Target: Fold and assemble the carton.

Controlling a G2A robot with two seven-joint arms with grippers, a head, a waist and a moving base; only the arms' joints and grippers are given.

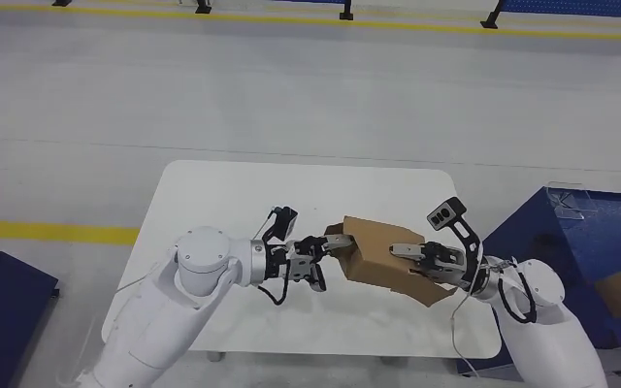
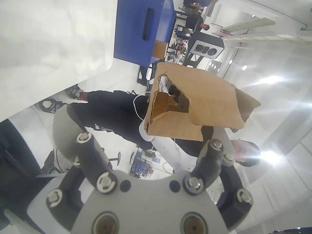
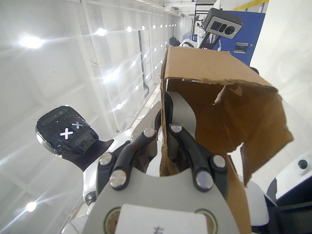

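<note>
A: What's closest to the robot?
B: R gripper (image 3: 163,113), clamped on one side wall of the brown carton (image 1: 383,254), w/ one finger inside and one outside.
A: And the L gripper (image 2: 143,127)?
B: Fingers spread wide, gripping nothing. Its tips sit at the carton's opposite end, by a folded flap.
A: Where's the carton?
B: Btwn both grippers, tilted, over the near half of the white table (image 1: 243,194). Flap edges look ragged.
</note>
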